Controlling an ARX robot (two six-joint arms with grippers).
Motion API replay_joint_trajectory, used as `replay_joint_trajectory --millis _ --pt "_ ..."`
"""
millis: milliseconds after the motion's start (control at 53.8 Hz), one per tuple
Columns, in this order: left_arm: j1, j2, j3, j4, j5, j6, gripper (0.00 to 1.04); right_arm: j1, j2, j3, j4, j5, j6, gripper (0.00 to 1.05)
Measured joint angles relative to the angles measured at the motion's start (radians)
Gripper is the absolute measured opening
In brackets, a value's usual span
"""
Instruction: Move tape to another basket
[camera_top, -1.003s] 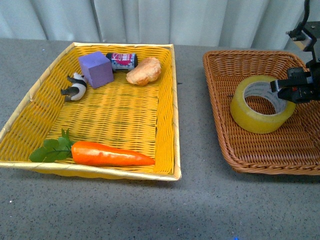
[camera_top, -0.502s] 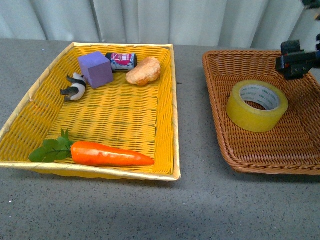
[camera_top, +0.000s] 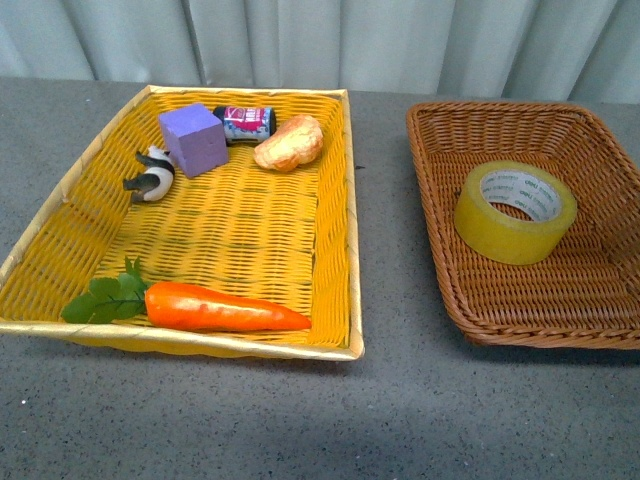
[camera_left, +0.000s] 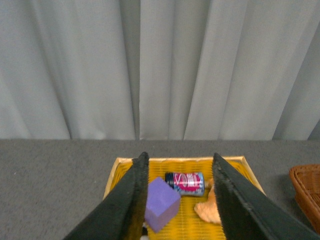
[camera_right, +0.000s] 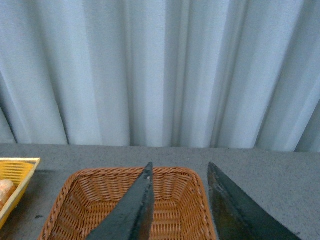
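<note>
On the bench (camera_top: 380, 420), toward my right side in the front view, the tape (camera_top: 505, 238) lies flat inside the basket (camera_top: 440, 250), hole facing up, with its pale printed core showing. It sits near the middle of the brown wicker floor, a little toward the side nearer the yellow basket (camera_top: 180, 338), and nothing touches it.

The yellow basket stands well apart to the left, with bare bench between the two. Along its far end I see a purple block (camera_top: 192, 139), a small can (camera_top: 245, 122) lying on its side just behind the block, and a piece of bread (camera_top: 289, 142) beside the can. A toy panda (camera_top: 150, 175) lies just left of the block. A carrot (camera_top: 220, 308) with green leaves stretches along the near edge.

From the left wrist camera, the left pincer (camera_left: 179, 157) is spread wide and holds nothing; it hangs high, looking down toward the block, can and bread. From the right wrist camera, the right pincer (camera_right: 180, 166) is likewise spread and empty, raised above the far end of the brown basket. A pale curtain (camera_top: 300, 40) closes off the back.
</note>
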Motion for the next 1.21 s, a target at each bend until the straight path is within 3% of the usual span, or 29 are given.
replay_joint_trajectory --millis 130,186,520,594,724,817,1207 --pt "0.026 -0.085 -0.111 0.024 0.024 -0.005 0.04 0.002 -0.079 -0.11 0.001 -0.003 0.0 0.09" --pt "0.039 -0.125 -0.159 0.031 0.032 -0.01 0.04 0.002 -0.122 -0.156 0.0 -0.003 0.0 0.01" --pt "0.087 -0.341 -0.351 0.005 0.083 -0.01 0.04 0.001 -0.382 -0.333 -0.08 -0.001 0.004 0.01" --pt "0.132 -0.396 -0.385 -0.018 0.145 -0.01 0.04 0.001 -0.446 -0.363 -0.113 -0.001 0.004 0.01" --pt "0.156 -0.505 -0.436 -0.076 0.15 -0.01 0.04 0.001 -0.575 -0.412 -0.196 -0.001 0.005 0.01" --pt "0.156 -0.517 -0.483 -0.034 0.153 -0.01 0.04 0.001 -0.654 -0.432 -0.25 -0.002 0.005 0.01" --pt "0.156 -0.842 -0.522 -0.309 0.153 -0.01 0.04 0.001 -0.991 -0.484 -0.531 -0.003 0.007 0.01"
